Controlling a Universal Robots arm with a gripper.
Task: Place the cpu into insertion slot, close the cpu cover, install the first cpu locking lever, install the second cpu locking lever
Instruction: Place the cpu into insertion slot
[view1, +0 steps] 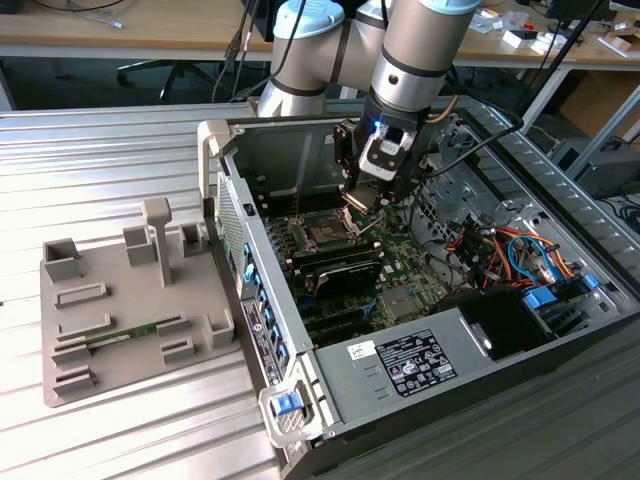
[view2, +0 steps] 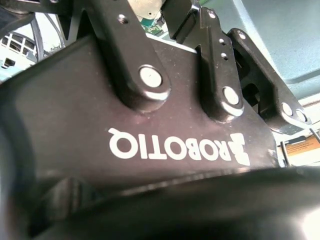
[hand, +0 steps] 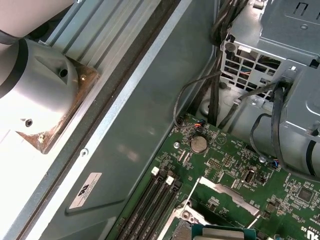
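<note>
Pincer (view1: 361, 205) closed narrowly on the cpu (view1: 356, 200), which it holds just above the green board inside the open computer case (view1: 222, 190), near the dark-centred insertion slot (view1: 327, 236) in the exterior view's middle, not touching it.

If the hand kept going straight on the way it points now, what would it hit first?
Most likely the green motherboard, at or just beside the insertion slot. The hand hangs close above that spot, pointing down at it. Depth in the exterior view does not settle which of the two it would touch first.
</note>
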